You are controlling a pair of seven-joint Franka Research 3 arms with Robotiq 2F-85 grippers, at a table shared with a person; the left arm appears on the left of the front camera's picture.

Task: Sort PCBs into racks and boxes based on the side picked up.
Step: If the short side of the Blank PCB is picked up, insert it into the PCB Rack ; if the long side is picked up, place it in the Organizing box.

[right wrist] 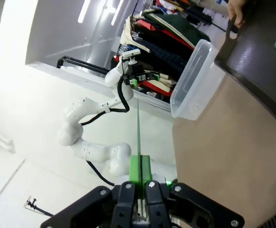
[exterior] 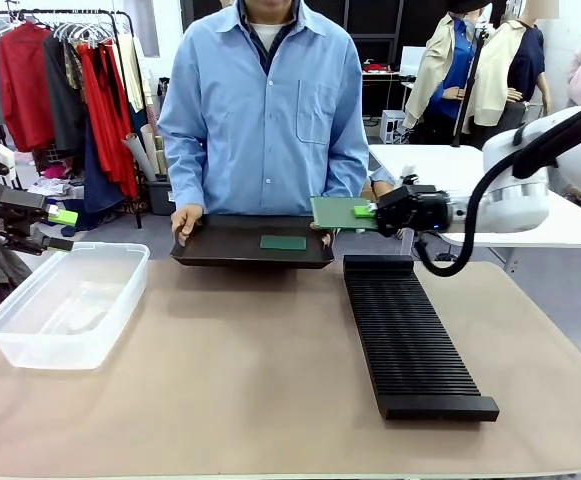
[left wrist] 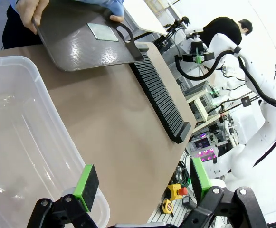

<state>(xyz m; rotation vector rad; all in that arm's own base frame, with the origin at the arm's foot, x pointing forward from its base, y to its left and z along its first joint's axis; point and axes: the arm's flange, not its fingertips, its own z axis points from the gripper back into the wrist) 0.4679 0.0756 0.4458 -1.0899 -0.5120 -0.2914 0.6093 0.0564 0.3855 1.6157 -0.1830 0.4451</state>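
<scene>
PCB [exterior: 338, 212] clamped at its edge in right fingers [exterior: 363, 211], roughly level in the air over the rack [exterior: 410, 340] far end, just beside the tray [exterior: 200, 255] that a person holds; second PCB [exterior: 283, 242] on tray; left fingers [exterior: 62, 216] spread apart above box [exterior: 40, 350] far rim; wide stretch of desk [exterior: 240, 390] between box and rack.

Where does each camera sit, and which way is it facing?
Front: on the robot's side, facing across the table at the person holding the tray; left claw and right claw show.
Left wrist: by the box, facing rack and tray; its open fingers at bottom.
Right wrist: looking along the held PCB toward the box; right claw shut on it.
Shared: both wrist views show box and tray.
</scene>
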